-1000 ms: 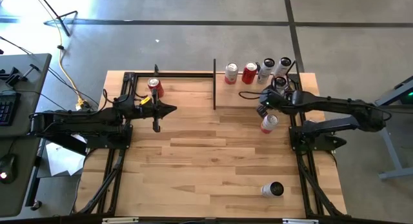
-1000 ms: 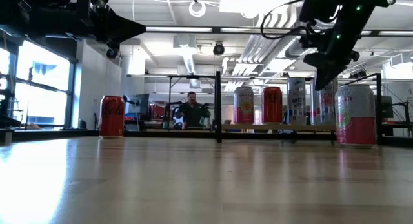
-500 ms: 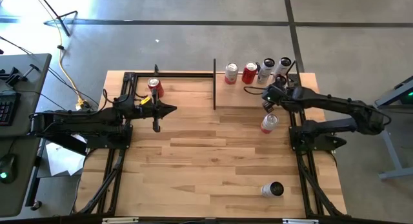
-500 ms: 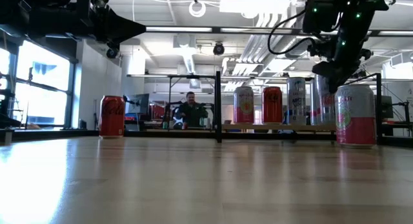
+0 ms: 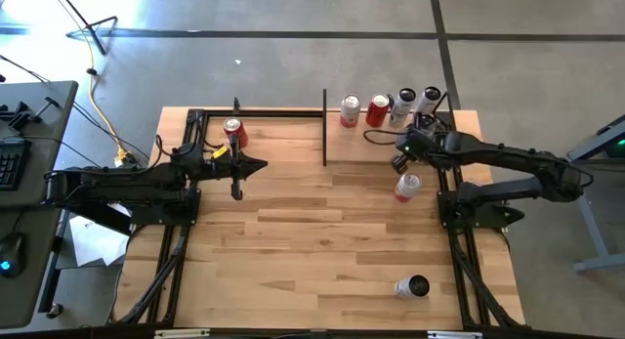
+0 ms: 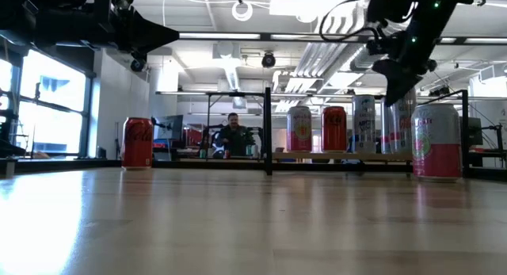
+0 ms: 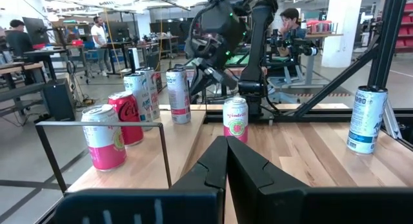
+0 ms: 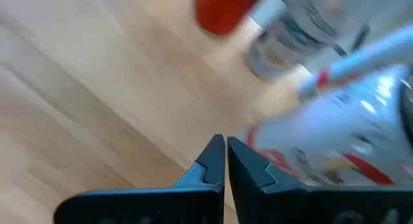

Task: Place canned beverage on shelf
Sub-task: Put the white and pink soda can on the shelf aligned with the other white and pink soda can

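Note:
The shelf (image 5: 391,142) is a low light-wood plank at the table's far right with a thin black upright (image 5: 324,129) at its left end. Several cans stand on it: a pink-and-white one (image 5: 350,110), a red one (image 5: 378,110) and three tall white ones (image 5: 402,105). Another pink-and-white can (image 5: 407,186) stands upright on the tabletop just near of the shelf. My right gripper (image 5: 397,163) is shut and empty, raised above the table beside this can (image 6: 436,140). My left gripper (image 5: 262,165) is shut and empty, raised at the table's left.
A red cola can (image 5: 234,132) stands at the far left of the table. A tall white can (image 5: 412,286) stands near the front right edge. Black frame rails (image 5: 186,163) run along the table's left and right sides. People show in the room behind.
My right gripper has swung a little toward the table's right edge and then back toward the left, staying raised beside the pink-and-white can on the tabletop. The cans have kept still.

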You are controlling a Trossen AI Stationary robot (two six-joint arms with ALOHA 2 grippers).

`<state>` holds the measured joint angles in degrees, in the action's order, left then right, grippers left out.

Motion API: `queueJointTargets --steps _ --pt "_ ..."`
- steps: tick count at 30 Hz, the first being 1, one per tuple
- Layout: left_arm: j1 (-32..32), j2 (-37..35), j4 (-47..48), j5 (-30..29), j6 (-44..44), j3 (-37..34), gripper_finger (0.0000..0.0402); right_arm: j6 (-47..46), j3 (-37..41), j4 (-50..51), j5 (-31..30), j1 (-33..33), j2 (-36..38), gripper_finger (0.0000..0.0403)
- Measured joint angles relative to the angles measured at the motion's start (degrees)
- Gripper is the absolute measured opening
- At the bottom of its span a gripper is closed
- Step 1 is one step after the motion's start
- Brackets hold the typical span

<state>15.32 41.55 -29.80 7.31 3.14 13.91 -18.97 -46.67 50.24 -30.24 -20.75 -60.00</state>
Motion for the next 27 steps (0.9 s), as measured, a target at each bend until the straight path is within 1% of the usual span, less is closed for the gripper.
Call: queueJointTargets --steps 3,5,8,11,14,16,18,27 --pt "0.0 0.0 0.0 0.0 0.0 0.0 0.0 1.0 -0.1 -1.1 -1.6 0.7 -1.6 0.0002" --pt "0.0 0.0 0.0 0.0 -0.1 0.0 0.0 1.0 -0.1 -1.1 -4.0 0.6 -3.8 0.0002" --pt "0.0 0.0 0.0 0.0 -0.1 0.0 0.0 1.0 -0.2 -1.3 -5.2 1.1 -7.7 0.0002" --pt "0.0 0.0 0.0 0.0 0.0 0.0 0.0 1.0 -1.7 -1.4 -5.7 3.5 -11.1 0.0002" --pt "0.0 0.0 0.0 0.0 0.0 0.0 0.0 0.6 -4.3 -1.6 -7.8 6.7 -13.5 0.0001" --pt "0.0 0.0 0.0 0.0 0.0 0.0 0.0 -0.2 -5.7 -1.7 -10.0 8.4 -14.3 0.0001" --pt "0.0 0.0 0.0 0.0 0.0 0.0 0.0 -0.8 -6.2 -1.7 -10.3 9.3 -14.4 0.0" --pt "-0.1 0.0 0.3 0.0 0.0 0.0 0.0 -4.0 -3.1 -1.6 -10.6 7.2 -14.2 0.0"
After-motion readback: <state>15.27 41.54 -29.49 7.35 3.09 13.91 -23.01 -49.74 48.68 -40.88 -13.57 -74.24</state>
